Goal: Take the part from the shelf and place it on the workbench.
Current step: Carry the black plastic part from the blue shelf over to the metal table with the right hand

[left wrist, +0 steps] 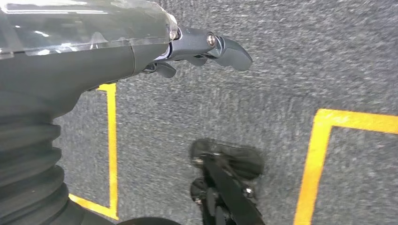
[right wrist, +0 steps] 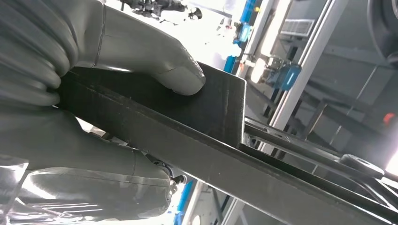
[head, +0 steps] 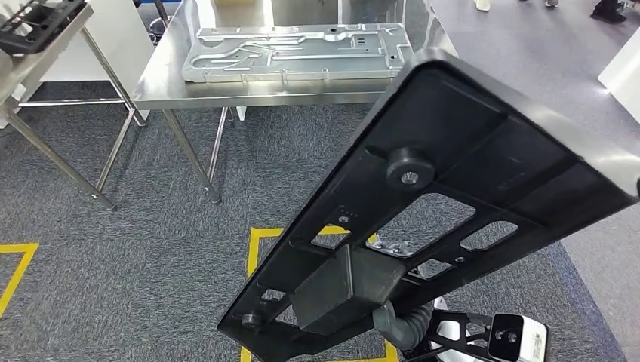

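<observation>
The part (head: 483, 143) is a large flat black plastic panel with cut-outs, a round boss and a block on its underside. It hangs tilted in the air in front of me, running from low near my body up toward the right. In the right wrist view my right hand (right wrist: 56, 136) grips the part (right wrist: 211, 154) at that block, thumb (right wrist: 141, 51) pressed on one face. My left hand (left wrist: 206, 49) hangs over the grey carpet with its fingers apart and nothing in them. The steel workbench (head: 173, 75) stands ahead, beyond the part's upper end.
A silver stamped metal plate (head: 294, 51) covers most of the workbench top. A second steel table (head: 45, 45) at the far left carries a black frame (head: 34, 23). Yellow tape squares (head: 253, 249) mark the carpet between me and the workbench legs (head: 189, 151).
</observation>
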`<state>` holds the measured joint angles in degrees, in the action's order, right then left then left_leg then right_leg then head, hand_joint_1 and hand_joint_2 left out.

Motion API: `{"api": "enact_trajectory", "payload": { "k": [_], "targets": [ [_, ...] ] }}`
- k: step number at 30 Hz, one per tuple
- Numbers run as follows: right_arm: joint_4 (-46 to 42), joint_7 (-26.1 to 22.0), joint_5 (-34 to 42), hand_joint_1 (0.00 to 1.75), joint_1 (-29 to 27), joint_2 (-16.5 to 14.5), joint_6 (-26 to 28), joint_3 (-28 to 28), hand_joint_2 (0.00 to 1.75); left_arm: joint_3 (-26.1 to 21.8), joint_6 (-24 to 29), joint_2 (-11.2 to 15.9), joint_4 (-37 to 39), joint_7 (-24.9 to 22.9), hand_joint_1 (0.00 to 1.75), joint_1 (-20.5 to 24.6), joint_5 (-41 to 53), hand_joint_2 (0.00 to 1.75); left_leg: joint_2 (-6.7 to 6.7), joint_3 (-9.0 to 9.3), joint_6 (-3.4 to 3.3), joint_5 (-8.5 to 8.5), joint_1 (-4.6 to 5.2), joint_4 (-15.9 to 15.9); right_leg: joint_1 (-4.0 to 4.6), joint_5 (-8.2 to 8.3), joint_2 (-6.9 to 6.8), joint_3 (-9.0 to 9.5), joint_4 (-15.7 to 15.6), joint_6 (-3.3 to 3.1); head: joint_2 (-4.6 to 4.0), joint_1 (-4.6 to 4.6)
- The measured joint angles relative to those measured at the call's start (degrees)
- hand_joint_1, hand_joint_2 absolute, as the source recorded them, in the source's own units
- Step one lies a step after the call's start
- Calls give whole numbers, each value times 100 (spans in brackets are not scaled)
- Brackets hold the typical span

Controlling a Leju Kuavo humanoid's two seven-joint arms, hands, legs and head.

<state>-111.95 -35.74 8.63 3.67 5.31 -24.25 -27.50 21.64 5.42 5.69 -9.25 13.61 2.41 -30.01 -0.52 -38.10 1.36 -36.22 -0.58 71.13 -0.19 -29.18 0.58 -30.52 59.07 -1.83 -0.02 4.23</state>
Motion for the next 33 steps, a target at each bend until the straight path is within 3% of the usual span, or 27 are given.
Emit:
{"api": "enact_trajectory", "payload": {
  "k": [2,3,4,6,8,10,12,14,15,16,17,19,20,22,24,26,27,29,30,31,33],
  "targets": [
    [-52,0,-10,175,-17,-9,-57,25,175,0,4,5,1,0,0,-19,1,175,8,103,-75,541,31,-649,7,-120,2,156,-2,26,0,-1],
    [-79,0,-18,175,-30,-17,-78,42,175,0,4,9,2,2,0,-22,3,175,9,158,-120,713,54,-871,10,-182,10,215,-7,54,0,-1],
    [-107,0,-30,175,-43,-26,-93,58,175,1,3,12,3,3,0,-21,5,175,11,203,-163,815,77,-1001,11,-232,16,273,-28,89,0,0],
    [-171,0,-59,175,-70,-39,-99,82,175,2,2,14,4,7,0,-16,9,175,-4,304,-237,802,86,-1105,14,-202,32,329,38,172,0,0],
    [-257,0,-115,175,-93,-52,-97,120,175,2,0,11,4,6,0,-21,8,175,-9,490,-306,927,63,-1237,11,-148,20,311,264,240,0,-3],
    [-325,0,-173,175,-110,-63,-94,169,175,2,0,9,4,3,0,-12,-2,175,2,654,-344,954,45,-1305,-7,-281,7,49,720,290,0,-4],
    [-352,0,-223,175,-137,-65,-80,200,175,2,0,8,4,1,0,-2,-24,175,1,733,-352,879,42,-1327,-30,-578,2,-424,1258,322,0,-3],
    [-361,0,-290,175,-161,-64,-36,213,175,1,2,3,4,1,0,-14,-50,175,-5,827,-334,777,38,-1331,-58,-761,-6,-748,1364,344,0,-3],
    [-365,0,-326,175,-166,-63,-2,216,175,0,3,-1,4,1,0,-24,-63,175,-7,895,-321,717,37,-1330,-73,-672,-13,-793,1182,363,0,-3],
    [-373,0,-356,175,-171,-61,37,216,175,1,4,-5,4,1,0,-35,-75,175,-6,960,-305,652,35,-1330,-85,-437,-21,-780,878,373,0,-3],
    [-379,0,-380,175,-178,-53,76,217,175,1,6,-11,5,1,0,-42,-91,175,-2,1034,-285,586,36,-1325,-89,-81,-31,-749,569,368,0,-3],
    [-399,0,-415,175,-196,-30,132,217,175,1,9,-20,8,3,0,-38,-117,175,-5,1137,-218,461,36,-1346,-57,378,-49,-680,170,298,0,-4],
    [-423,0,-426,175,-205,-17,148,218,175,0,11,-24,8,5,0,-31,-126,175,-7,1199,-174,430,35,-1341,-37,444,-49,-648,113,245,0,-4],
    [-492,0,-437,175,-205,-3,164,219,175,0,13,-30,7,9,0,-4,-136,175,-3,1253,-94,439,16,-1249,-19,341,-30,-509,62,142,0,-3],
    [-547,0,-437,175,-195,2,170,219,175,0,14,-41,7,12,0,24,-142,175,6,1076,-39,510,-1,-815,-28,242,-29,-325,14,59,0,-3],
    [-570,0,-437,175,-198,3,176,219,175,0,15,-48,8,14,0,38,-142,175,12,590,3,412,-9,-129,-32,119,-43,-164,-5,17,0,-3],
    [-572,0,-437,175,-200,3,177,219,175,0,15,-49,8,14,0,34,-142,175,13,316,13,252,-10,161,-31,49,-39,-93,-6,9,0,-2],
    [-572,0,-437,175,-206,3,182,219,175,0,16,-51,8,11,0,3,-142,175,14,-90,0,-75,-11,360,-31,-105,-12,82,-6,8,0,-2],
    [-572,0,-437,175,-208,3,183,219,175,0,18,-52,9,10,0,-16,-142,175,14,-191,-23,-100,-9,232,-31,-189,3,187,-7,15,0,-2],
    [-572,0,-437,175,-209,3,184,219,175,0,19,-51,9,9,0,-31,-142,175,15,-233,-56,58,-3,-31,-31,-278,10,298,-9,25,0,-2],
    [-571,0,-439,175,-211,3,184,219,175,-1,21,-45,16,10,0,-72,-142,175,22,-240,-125,854,38,-660,-28,-456,20,492,-17,61,0,-3]
  ]
}}
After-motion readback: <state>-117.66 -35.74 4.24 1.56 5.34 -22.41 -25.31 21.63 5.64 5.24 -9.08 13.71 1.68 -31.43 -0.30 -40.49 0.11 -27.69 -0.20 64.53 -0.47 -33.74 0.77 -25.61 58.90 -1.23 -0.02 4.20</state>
